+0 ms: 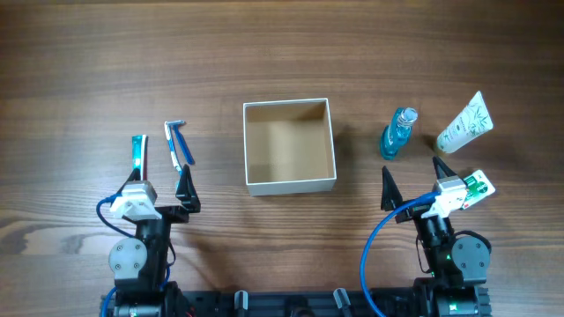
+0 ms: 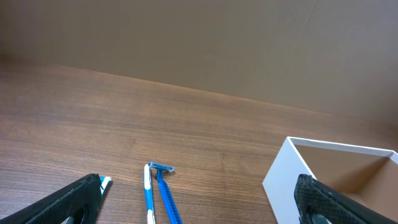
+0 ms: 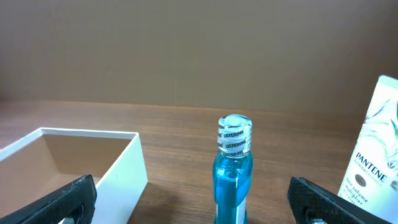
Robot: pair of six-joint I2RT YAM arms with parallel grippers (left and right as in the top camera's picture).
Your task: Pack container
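Note:
The container (image 1: 290, 184), a square white box with a tan inside, stands open at the table's middle; it shows in the left wrist view (image 2: 283, 180) and the right wrist view (image 3: 124, 168). A blue razor (image 1: 182, 148) and a blue-white toothbrush (image 1: 173, 141) lie left of it, also in the left wrist view (image 2: 165, 193). A blue mouthwash bottle (image 1: 398, 134) stands right of the box, straight ahead of my right gripper (image 3: 233, 165). A white Pantene tube (image 1: 464, 124) lies further right. My left gripper (image 1: 164, 185) is open and empty. My right gripper (image 1: 414, 180) is open and empty.
A blue-and-white strip packet (image 1: 138, 154) lies by my left gripper's left finger. A small green-and-white packet (image 1: 476, 187) lies beside my right wrist. Bare wood surrounds the box.

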